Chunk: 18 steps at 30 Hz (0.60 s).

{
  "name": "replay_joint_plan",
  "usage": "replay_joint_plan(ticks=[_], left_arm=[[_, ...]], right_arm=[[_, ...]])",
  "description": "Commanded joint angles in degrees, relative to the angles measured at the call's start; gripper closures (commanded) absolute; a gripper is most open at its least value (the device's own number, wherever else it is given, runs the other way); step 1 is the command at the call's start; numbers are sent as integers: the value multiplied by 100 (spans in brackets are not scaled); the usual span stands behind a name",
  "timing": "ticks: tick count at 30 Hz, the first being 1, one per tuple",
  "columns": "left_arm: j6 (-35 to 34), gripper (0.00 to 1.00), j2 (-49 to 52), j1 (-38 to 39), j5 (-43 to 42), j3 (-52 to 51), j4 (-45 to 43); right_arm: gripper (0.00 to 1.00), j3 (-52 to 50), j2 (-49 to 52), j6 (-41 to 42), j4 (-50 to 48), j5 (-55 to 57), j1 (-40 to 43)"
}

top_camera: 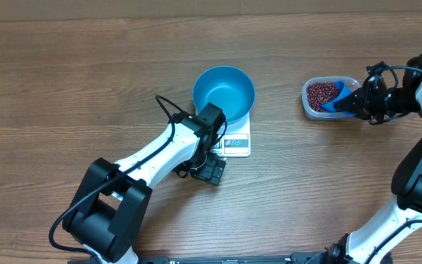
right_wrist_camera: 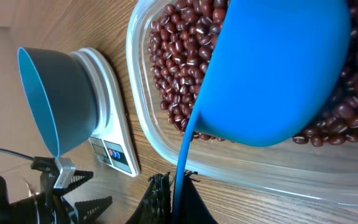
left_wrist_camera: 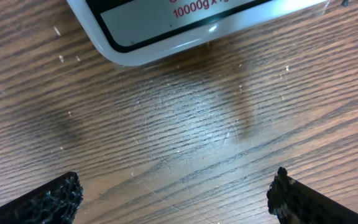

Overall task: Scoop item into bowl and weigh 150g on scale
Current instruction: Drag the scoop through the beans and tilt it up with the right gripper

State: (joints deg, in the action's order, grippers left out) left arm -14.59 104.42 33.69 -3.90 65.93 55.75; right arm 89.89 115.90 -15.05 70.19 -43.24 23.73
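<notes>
Wooden table [top_camera: 86, 73]; one bowl [top_camera: 223, 92]; one scale [top_camera: 238, 143]

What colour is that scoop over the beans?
The scoop is bright blue; the right wrist view shows it best.

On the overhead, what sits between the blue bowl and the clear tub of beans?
Nothing. Only bare wooden table separates the bowl from the tub. This is clearest in the overhead view, and the right wrist view agrees.
</notes>
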Motion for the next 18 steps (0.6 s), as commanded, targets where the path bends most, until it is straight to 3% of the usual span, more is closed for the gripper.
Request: replay_joint_plan(ticks=[1,18], left_arm=[[90,0,37,-2,-15,57,4],[90,0,37,-2,-17,57,15]], right_arm=[[96,17,28,-358,-46,-404,107],[96,17,28,-754,160,-960,437]])
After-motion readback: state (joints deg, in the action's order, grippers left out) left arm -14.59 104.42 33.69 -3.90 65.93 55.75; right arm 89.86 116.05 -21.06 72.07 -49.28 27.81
